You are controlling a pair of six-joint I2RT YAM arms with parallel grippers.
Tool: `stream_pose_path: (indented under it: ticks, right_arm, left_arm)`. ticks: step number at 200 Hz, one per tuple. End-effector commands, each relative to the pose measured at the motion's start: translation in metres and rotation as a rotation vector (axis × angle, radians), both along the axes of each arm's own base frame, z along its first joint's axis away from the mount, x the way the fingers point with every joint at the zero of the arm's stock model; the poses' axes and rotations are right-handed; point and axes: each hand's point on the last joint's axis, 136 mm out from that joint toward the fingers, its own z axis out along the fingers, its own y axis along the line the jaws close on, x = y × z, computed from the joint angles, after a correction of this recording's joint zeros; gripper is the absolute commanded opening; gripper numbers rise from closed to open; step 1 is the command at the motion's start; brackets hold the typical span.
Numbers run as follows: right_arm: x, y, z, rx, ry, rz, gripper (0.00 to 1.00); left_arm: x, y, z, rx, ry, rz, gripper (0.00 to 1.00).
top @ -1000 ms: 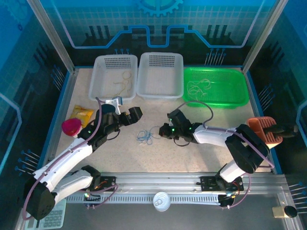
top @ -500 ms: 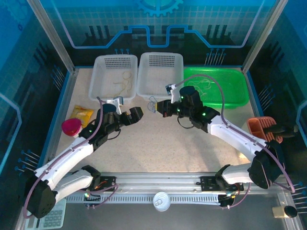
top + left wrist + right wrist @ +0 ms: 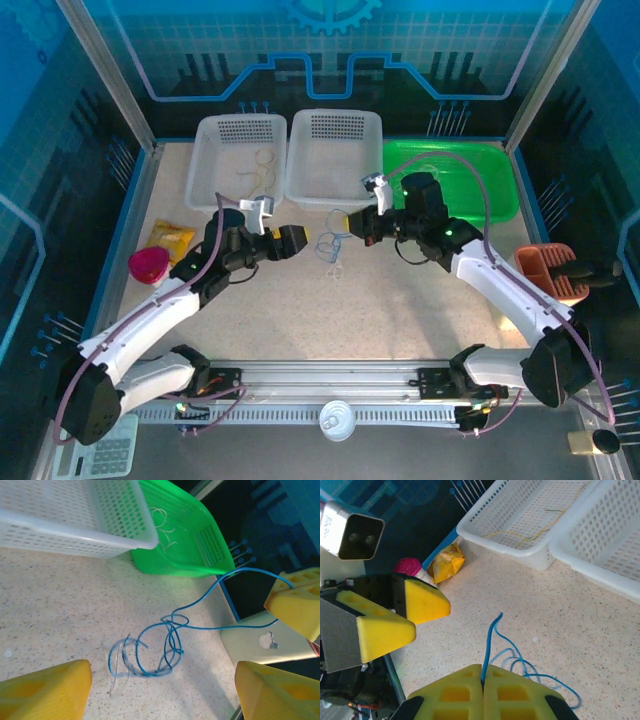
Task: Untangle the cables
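**A:** What's the setting?

**B:** A blue-lit enclosure with clear walls stands around a speckled beige bench [image 3: 400, 310]. At the far left sit a pink cup-shaped object [image 3: 148, 264] and a crinkled yellow packet [image 3: 172, 238].

**A:** And along the back?

**B:** First a white perforated plastic basket [image 3: 215, 165] holding thin yellowish cables [image 3: 255, 178]. A second white perforated basket [image 3: 335, 160] stands right beside it.

**A:** The arms?

**B:** The left fingers [image 3: 294, 240], yellow blocks, stand wide apart and grip nothing. They sit just left of the thin blue cable [image 3: 172, 630]. Its tangled loops hang above the bench in front of the second basket, between the two arms. One strand rises to the right fingers [image 3: 482, 675], which are pressed together and clamped on it.

**A:** Further right?

**B:** A green plastic tray [image 3: 200, 540] holds whitish curly cables [image 3: 165, 527]. An orange ribbed object [image 3: 545, 270] sits at the bench's right edge.
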Motion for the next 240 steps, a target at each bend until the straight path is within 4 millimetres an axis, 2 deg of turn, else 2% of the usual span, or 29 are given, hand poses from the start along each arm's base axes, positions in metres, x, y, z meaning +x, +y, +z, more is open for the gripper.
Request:
stream_pose_path:
  ticks: [1,30,54,90,118,151,193,240]
  right_arm:
    - [-0.013,-0.001,0.021,0.040,-0.052,0.095,0.00]
    - [-0.002,-0.013,0.021,0.054,-0.030,0.039,0.00]
    - [0.004,-0.019,0.029,0.086,-0.025,-0.002,0.00]
    - [0.003,-0.023,0.054,0.135,-0.055,-0.034,0.00]
    - [0.003,-0.030,0.071,0.159,-0.088,-0.089,0.00]
    - [0.007,-0.038,0.087,0.189,-0.105,-0.157,0.00]
    - [0.013,-0.045,0.104,0.220,-0.116,-0.224,0.00]
    - [0.014,-0.045,0.109,0.230,-0.117,-0.231,0.00]
  left_arm:
    - [0.001,-0.012,0.019,-0.002,-0.077,-0.089,0.77]
    - [0.006,-0.013,0.004,-0.003,-0.029,-0.076,0.76]
    - [0.007,-0.016,-0.015,-0.022,0.023,-0.066,0.75]
    - [0.006,-0.012,-0.045,-0.052,0.111,-0.002,0.80]
    - [0.006,-0.005,-0.058,-0.091,0.168,0.062,0.86]
    - [0.004,-0.010,-0.059,-0.113,0.165,0.042,0.87]
    - [0.000,-0.023,-0.057,-0.091,0.119,-0.043,0.77]
    - [0.003,-0.030,-0.044,-0.116,0.087,-0.055,0.73]
